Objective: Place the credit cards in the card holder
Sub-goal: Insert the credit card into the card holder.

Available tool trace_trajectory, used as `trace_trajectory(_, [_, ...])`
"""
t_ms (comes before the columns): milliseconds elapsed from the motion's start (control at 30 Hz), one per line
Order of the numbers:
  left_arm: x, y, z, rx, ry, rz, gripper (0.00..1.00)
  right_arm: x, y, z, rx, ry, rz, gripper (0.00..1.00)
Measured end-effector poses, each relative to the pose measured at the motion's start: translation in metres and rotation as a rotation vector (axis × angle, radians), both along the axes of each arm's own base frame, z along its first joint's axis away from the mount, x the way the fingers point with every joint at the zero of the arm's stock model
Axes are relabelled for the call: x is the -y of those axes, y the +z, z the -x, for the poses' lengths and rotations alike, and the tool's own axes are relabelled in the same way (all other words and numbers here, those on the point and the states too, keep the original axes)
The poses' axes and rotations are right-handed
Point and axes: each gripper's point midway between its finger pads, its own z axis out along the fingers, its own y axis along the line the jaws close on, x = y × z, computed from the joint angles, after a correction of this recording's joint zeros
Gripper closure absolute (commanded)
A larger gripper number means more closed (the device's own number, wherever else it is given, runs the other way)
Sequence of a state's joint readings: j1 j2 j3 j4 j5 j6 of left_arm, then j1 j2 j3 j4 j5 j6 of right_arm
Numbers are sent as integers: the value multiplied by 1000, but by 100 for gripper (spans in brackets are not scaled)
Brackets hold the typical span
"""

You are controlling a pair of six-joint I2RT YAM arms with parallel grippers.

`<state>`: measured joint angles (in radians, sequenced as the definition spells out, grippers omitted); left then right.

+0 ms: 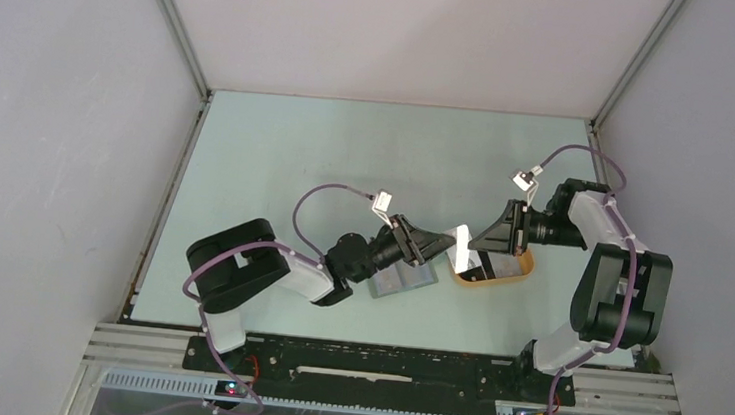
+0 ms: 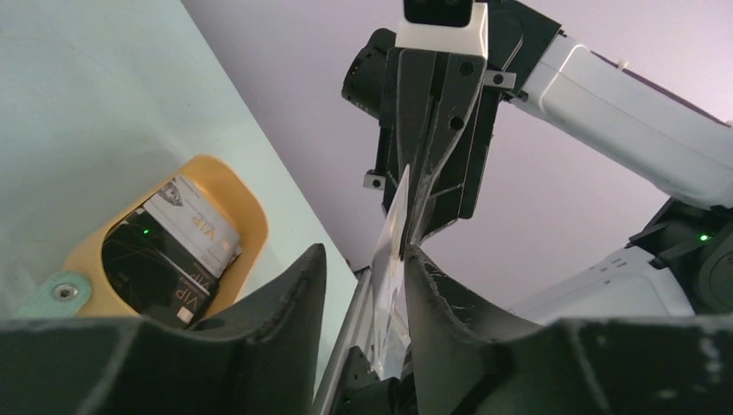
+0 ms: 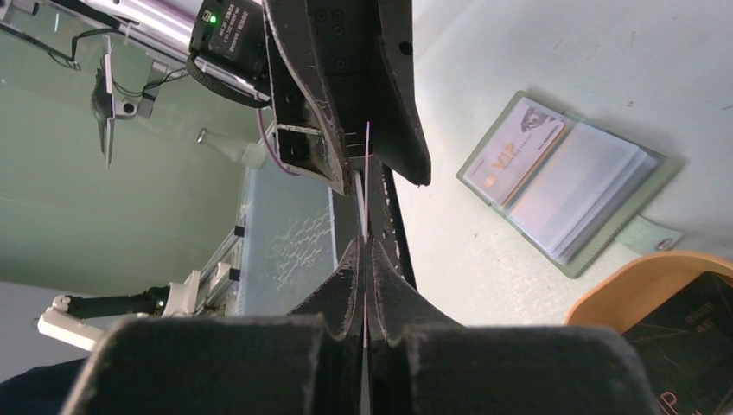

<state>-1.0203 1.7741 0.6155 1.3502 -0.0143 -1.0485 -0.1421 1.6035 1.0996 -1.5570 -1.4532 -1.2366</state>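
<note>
Above pale table [image 1: 349, 146], right tool [image 3: 364, 251] clamps a white card [image 2: 391, 235]; left tool [image 2: 363, 257] gapes around it.

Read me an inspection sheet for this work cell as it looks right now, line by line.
Surface: pale green table, plain and flat.
Job's things: card holder lies open on the table, with a VIP card in one slot. A pale card is held in the air. A black card and a grey-white card lie in the tan tray.
Clutter: nothing seen.
Grippers: right gripper is shut on the pale card. The left gripper has its jaws open either side of it.
Cables: purple cables loop off both arms.
Surroundings: plain pale walls, with a metal rail at the near edge.
</note>
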Motion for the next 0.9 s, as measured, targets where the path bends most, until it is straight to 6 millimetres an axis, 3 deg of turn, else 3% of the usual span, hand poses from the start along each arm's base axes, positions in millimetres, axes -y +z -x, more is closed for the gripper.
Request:
trace_trajectory(67, [3,4,-1,3,1,9,65,-3,0,2,0,14,0,100])
trace_trajectory(167, [5,8,-1,11,0,18,98,-7,0,5,-2,34,0,100])
trace_trajectory(200, [5,9,-1,8,-3,22,99,-9,0,6,-1,40,0,99])
trace_trajectory(333, [6,16,3,29,-15,43,100,-9,0,7,2,49,7,62])
trace_trajectory(433, [3,16,5,42,-13,31,100,-11,0,9,7,59,12,47])
trace_trajectory(633, [-23,2,21,52,-29,-39,100,-10,4,14,53,78,48,42])
trace_trajectory(733, [-47,-8,29,40,-29,-91,100,-8,4,14,74,80,105,42])
trace_trajectory(900, [-81,-22,29,5,11,-198,100,-11,-3,8,250,55,357,39])
